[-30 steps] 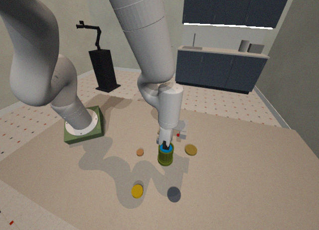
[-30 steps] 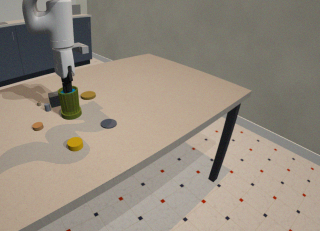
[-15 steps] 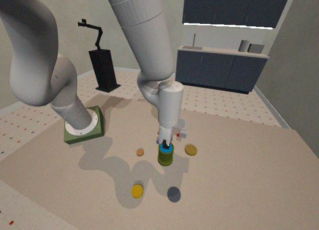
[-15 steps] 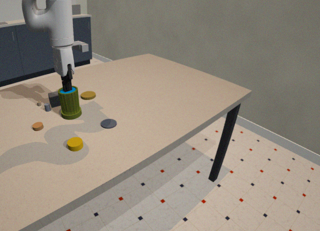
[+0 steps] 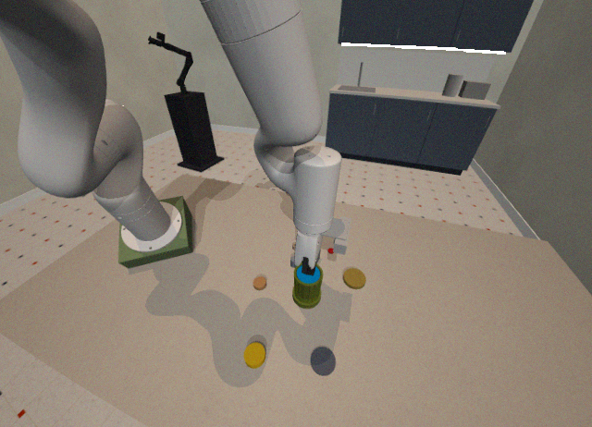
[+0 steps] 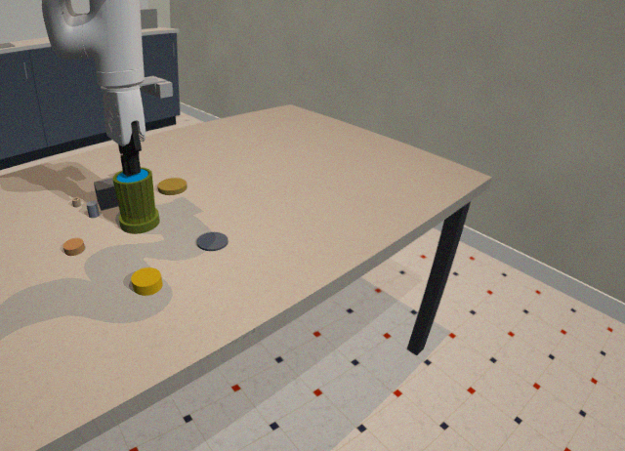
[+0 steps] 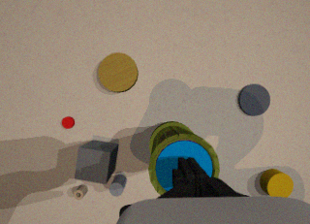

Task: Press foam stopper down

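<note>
- While you're pressing, the tool [image 6: 131, 168], pinched shut and holding nothing, is standing straight above the blue foam stopper [image 6: 143, 175].
- Stopper is sitting about level with the jar [image 6: 135, 204] rim; you're moving purely vertically next.

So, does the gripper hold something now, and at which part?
Nothing is held. The gripper is shut on nothing, and its closed fingertips are at the top of the blue foam stopper in the green jar.

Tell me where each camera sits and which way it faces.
Top: high above the table, looking down past the arm at the green jar.
Exterior: off the table's corner, looking across at the jar and the shut, empty pincer.
Wrist: on the arm's end, looking straight down at the blue stopper; fingers show.
All three share the jar.
</note>
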Tool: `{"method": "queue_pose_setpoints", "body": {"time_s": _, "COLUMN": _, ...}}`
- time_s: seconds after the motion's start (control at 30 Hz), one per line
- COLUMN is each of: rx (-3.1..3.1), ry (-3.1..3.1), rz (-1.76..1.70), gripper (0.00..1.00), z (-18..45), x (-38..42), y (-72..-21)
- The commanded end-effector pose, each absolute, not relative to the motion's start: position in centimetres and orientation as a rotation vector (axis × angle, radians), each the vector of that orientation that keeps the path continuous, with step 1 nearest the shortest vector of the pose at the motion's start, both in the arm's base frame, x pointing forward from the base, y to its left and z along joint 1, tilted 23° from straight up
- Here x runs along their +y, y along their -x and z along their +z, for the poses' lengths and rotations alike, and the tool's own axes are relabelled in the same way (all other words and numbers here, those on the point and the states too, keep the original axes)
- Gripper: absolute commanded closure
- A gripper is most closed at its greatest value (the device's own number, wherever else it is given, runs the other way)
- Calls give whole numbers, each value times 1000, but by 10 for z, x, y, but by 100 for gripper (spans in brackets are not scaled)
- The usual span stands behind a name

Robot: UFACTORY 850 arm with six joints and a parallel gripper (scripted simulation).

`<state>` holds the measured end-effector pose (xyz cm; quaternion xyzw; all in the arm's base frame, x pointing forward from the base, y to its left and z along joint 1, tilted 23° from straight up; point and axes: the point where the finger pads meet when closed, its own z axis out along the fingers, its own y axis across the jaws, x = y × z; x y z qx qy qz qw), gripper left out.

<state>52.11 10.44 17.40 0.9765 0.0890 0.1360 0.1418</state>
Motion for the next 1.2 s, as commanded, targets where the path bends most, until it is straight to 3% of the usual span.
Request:
{"method": "queue_pose_setpoints", "body": {"time_s": 0.0, "rx": 257, "ry": -2819, "rz": 395, "gripper": 100, "z": 176, "x": 105, "y": -521}}
{"method": "queue_pose_setpoints", "body": {"time_s": 1.17, "rx": 257, "ry": -2819, "rz": 395, "gripper": 100, "z": 213, "x": 115, "y": -510}}
